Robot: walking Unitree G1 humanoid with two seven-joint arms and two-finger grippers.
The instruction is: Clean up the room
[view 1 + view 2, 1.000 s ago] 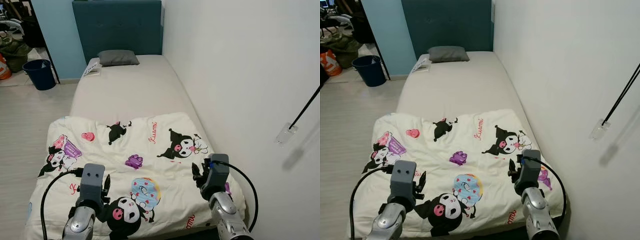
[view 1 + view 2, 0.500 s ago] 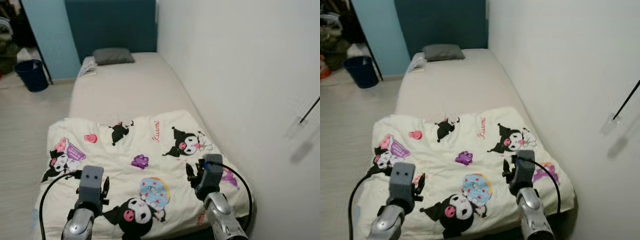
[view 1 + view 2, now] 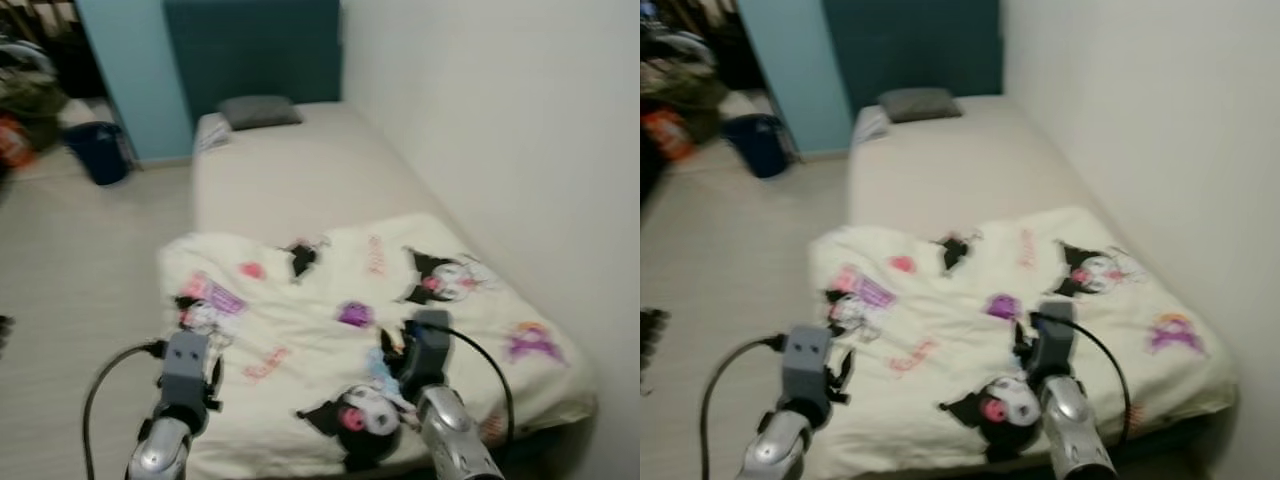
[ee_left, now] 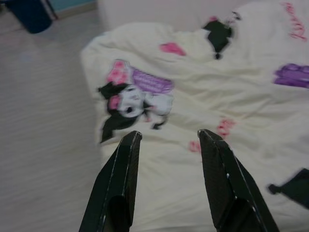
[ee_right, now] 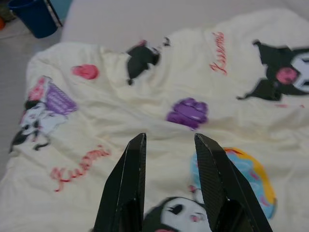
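A cream blanket (image 3: 330, 330) printed with black and pink cartoon figures lies rumpled over the near half of a beige bed (image 3: 300, 170). A grey pillow (image 3: 258, 110) rests at the head by the dark teal headboard (image 3: 250, 45). My left gripper (image 4: 166, 140) hovers open over the blanket's left edge, near a printed figure (image 4: 128, 104). My right gripper (image 5: 169, 145) is open above the blanket's middle, just short of a purple print (image 5: 188, 112). Neither holds anything. The head views are blurred.
A white wall (image 3: 500, 130) runs along the bed's right side. Pale wood floor (image 3: 80, 260) lies to the left, with a dark blue bin (image 3: 98, 152) and piled bags (image 3: 25, 95) at the far left. A dark item (image 3: 650, 330) lies on the floor.
The whole view has swung left, so more floor shows and the bed sits further right; the picture is now blurred. Both arms keep their raised pose over the blanket.
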